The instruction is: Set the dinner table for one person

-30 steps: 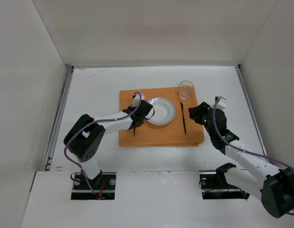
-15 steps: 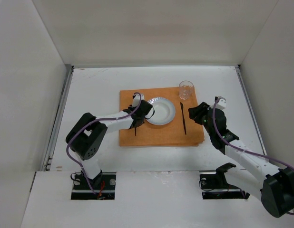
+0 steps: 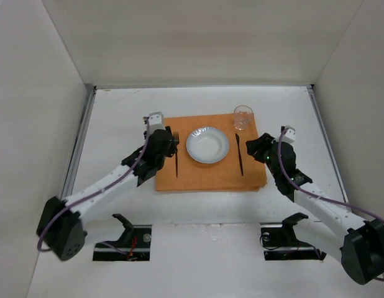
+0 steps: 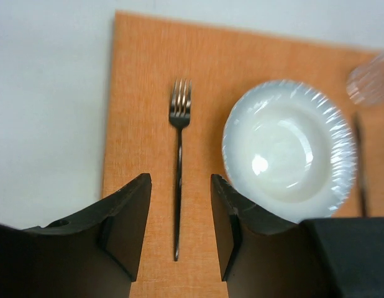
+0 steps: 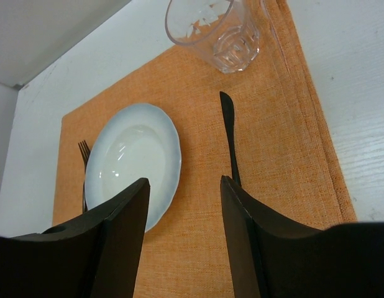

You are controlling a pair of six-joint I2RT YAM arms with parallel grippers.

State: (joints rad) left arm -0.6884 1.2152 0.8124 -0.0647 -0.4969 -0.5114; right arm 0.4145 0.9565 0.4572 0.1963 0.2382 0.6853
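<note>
On the white dinner table (image 3: 117,112) lies an orange placemat (image 3: 210,174). On it are a white plate (image 3: 207,144), a dark fork (image 3: 176,158) to the plate's left, a dark knife (image 3: 240,155) to its right, and a clear glass (image 3: 243,117) at the far right corner. My left gripper (image 3: 166,151) hovers open and empty over the mat's left edge. In the left wrist view the fork (image 4: 178,149) lies free, its handle end between the open jaws (image 4: 179,180). My right gripper (image 3: 257,148) is open and empty above the mat's right side, next to the knife (image 5: 228,127).
White walls edge the table on the left, far and right sides. The right wrist view shows the glass (image 5: 218,28), the plate (image 5: 133,161) and the fork tines (image 5: 84,149) beyond my right gripper (image 5: 184,180).
My left arm has drawn back from beside the plate towards the left, its elbow swinging down and left. The fork now lies uncovered on the mat. The right arm has not moved.
</note>
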